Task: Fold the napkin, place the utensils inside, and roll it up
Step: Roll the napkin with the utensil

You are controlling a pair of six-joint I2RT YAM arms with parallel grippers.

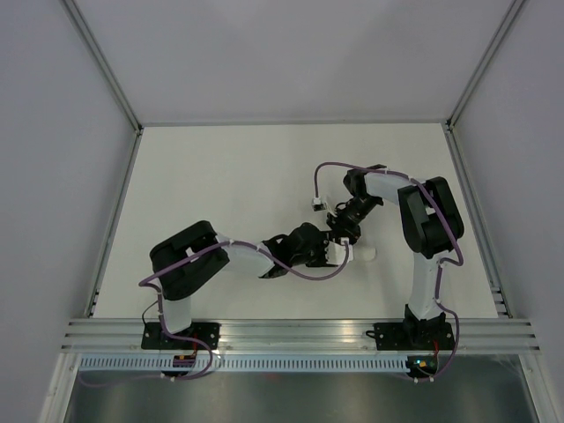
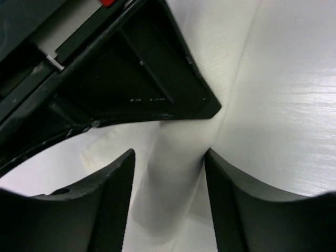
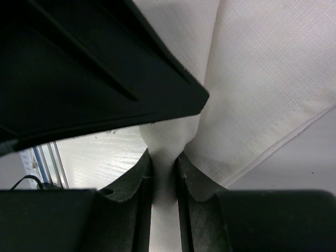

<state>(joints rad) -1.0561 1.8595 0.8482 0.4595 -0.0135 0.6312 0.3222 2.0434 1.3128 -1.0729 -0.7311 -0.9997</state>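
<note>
Pinched a raised fold of the napkin tight in the right tool, fingers pressed together on the cloth. Straddled the same fold with the left tool, fingers apart, with the cloth standing up between them and touching one finger. Looked not yet squeezed on that side.

Met nose to nose near the middle of the desk, a little toward the right arm's side. Probably held that way to lift the cloth and fold it over, or to hand the fold from one tool to the other. Spread out soft and white on the white desk, so hard to pick out from above, with only a small end poking out beside the tools.

Found no utensils in any view. Filled much of each wrist view with the other tool's dark body, very close, so easy to bump. Kept well away from the side walls.
</note>
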